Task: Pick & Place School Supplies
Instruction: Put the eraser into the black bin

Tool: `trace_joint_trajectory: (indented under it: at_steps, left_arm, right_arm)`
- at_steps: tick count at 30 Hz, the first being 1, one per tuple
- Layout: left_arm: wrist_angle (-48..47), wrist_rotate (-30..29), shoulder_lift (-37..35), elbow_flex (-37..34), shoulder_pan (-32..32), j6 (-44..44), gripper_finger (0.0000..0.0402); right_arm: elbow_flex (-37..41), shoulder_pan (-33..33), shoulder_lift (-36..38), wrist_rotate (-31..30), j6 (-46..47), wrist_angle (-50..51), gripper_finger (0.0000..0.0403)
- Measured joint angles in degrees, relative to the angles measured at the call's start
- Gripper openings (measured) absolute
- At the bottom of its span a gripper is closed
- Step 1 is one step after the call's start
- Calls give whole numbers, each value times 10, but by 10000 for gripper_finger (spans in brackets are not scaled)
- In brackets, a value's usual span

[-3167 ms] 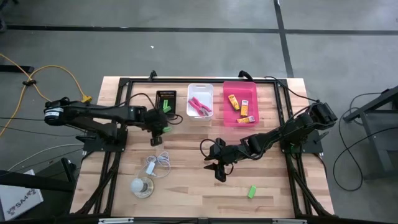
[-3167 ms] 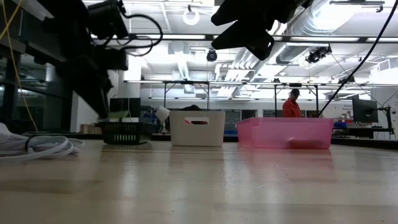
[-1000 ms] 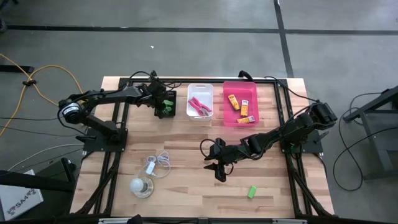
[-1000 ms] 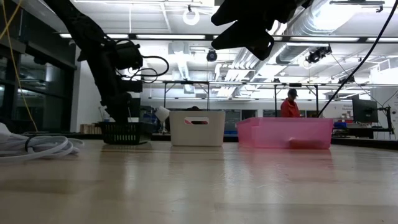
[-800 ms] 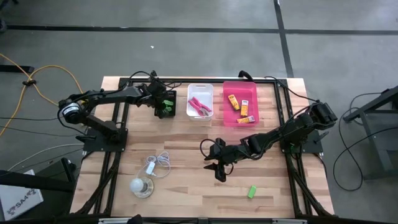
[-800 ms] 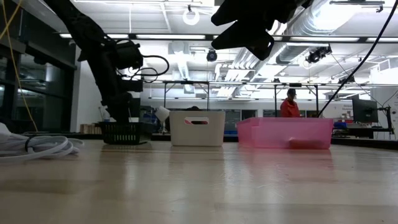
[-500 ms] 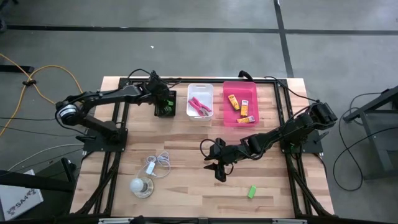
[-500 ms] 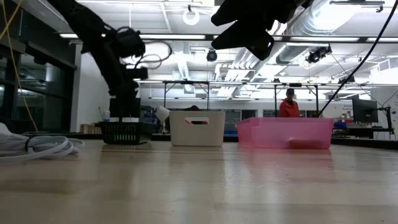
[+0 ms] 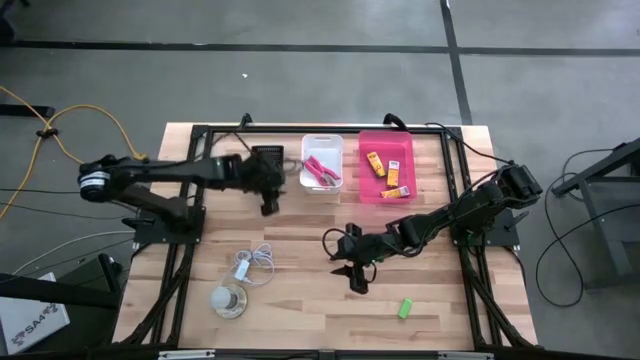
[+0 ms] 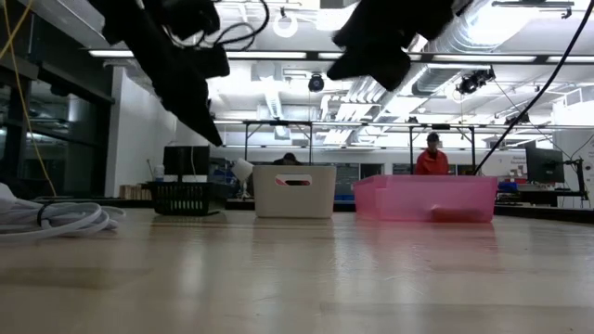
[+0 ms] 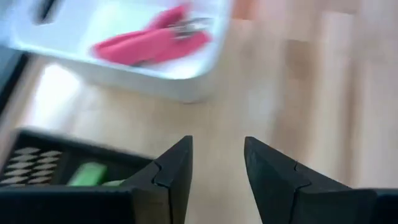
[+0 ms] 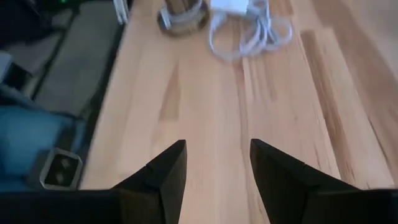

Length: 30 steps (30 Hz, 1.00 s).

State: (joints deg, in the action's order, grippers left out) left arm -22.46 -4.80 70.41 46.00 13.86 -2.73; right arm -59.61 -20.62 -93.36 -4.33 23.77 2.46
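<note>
Fingers of the left gripper (image 9: 269, 205) are spread and empty beside the black basket (image 9: 268, 157). Right gripper (image 9: 360, 283) is spread too, above bare table (image 9: 300, 300).

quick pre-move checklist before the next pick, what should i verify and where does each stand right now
1. Left gripper empty: ok, open fingers with nothing between them, above the wood near the black mesh basket.
2. Right gripper empty: ok, open over bare wooden table.
3. Next item reachable: ok, one small bright green piece lies alone on the table near the right gripper, nothing around it.
4. Green pieces already in the black basket: cannot tell how many; green shows inside in the left wrist view.
5. Pink-handled scissors in the white bin: ok.
6. Yellow-orange packets in the pink tray: ok.
</note>
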Motion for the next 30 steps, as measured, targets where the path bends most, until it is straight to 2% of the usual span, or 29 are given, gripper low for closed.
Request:
trace_joint_trajectory:
  at_steps: [7, 14, 22, 30]
  left_arm:
    - [7, 1, 0, 0, -121, 67, 139]
    - [43, 1, 0, 0, -216, 121, 139]
    - [95, 0, 17, 1, -283, 186, 139]
    - [145, 0, 65, 1, -334, 204, 139]
  right_arm:
    - [0, -7, 0, 6, 4, 100, 166]
    - [0, -37, 0, 69, 35, 143, 166]
    - [0, -96, 0, 122, 31, 148, 166]
    - [0, -151, 2, 121, 70, 211, 166]
